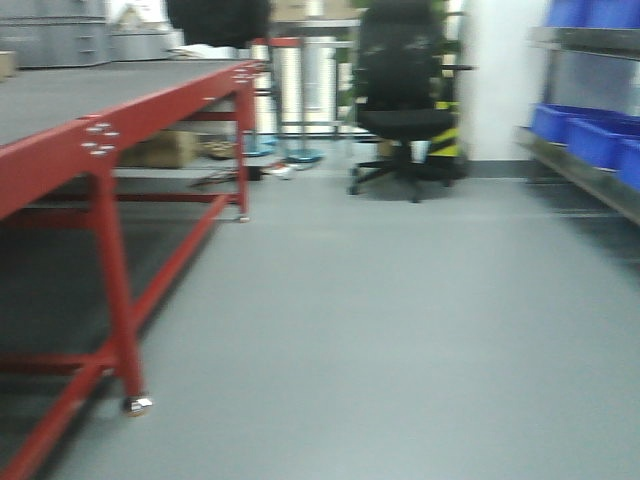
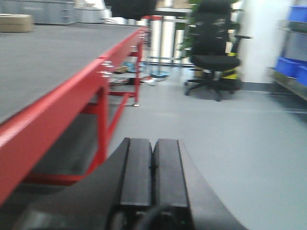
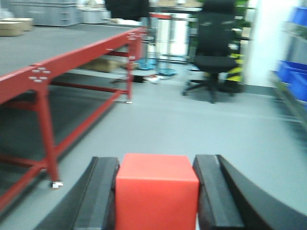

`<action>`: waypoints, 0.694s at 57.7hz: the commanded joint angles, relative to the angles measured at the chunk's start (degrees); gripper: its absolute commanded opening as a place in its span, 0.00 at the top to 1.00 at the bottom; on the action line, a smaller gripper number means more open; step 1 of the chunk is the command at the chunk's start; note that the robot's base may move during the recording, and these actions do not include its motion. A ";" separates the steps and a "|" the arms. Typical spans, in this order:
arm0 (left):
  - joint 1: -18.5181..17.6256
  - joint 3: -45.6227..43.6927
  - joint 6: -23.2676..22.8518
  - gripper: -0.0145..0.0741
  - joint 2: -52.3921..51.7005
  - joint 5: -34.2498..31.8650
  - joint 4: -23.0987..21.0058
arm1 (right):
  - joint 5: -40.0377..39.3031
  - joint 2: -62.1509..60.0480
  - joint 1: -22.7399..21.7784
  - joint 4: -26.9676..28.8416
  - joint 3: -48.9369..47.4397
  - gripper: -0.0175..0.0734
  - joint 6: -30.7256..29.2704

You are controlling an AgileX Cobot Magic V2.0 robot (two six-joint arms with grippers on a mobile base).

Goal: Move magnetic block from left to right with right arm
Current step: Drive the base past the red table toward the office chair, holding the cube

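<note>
Held squarely between the two black fingers of the right end effector point(image 3: 158, 211): a small bright-red matte cube, the magnetic block point(image 3: 157, 187). Jaws spread only to the block's width, one pad flat against each side face, presumably to keep the smooth faces from twisting or slipping during the carry. Not resting on the long red-framed, grey-topped counter point(image 3: 57, 45), which runs away on the left of the right wrist view. Seemingly lifted clear and out past the counter's red long edge, with only pale grey floor point(image 3: 192, 120) beyond. Left end effector point(image 2: 153, 167) pressed fully closed, finger against finger, gripping nothing, probably tucked aside because the job belongs to the other arm. Further off, a black office chair point(image 1: 405, 95), blue plastic bins point(image 1: 590, 135) on shelving at the right, and a tan cardboard box point(image 2: 17, 22) near the counter's far left corner. All views soft with blur. Judging by this, pick-up done, set-down not yet. To finish: set the block down on the right before opening, since letting go here would drop it to the floor.
</note>
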 commanded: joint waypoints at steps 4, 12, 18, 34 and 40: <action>0.12 0.47 -0.34 0.98 -0.64 -4.74 -0.27 | -5.51 1.04 -0.19 -0.64 -1.33 0.59 -0.41; 0.12 0.47 -0.34 0.98 -0.64 -4.74 -0.27 | -5.51 1.04 -0.19 -0.64 -1.33 0.59 -0.41; 0.12 0.47 -0.34 0.98 -0.64 -4.74 -0.27 | -5.51 1.04 -0.19 -0.64 -1.33 0.59 -0.41; 0.12 0.47 -0.34 0.98 -0.48 -4.74 -0.27 | -5.51 1.05 -0.19 -0.64 -1.33 0.59 -0.41; 0.12 0.47 -0.34 0.98 -0.48 -4.74 -0.27 | -5.51 1.05 -0.19 -0.64 -1.33 0.59 -0.41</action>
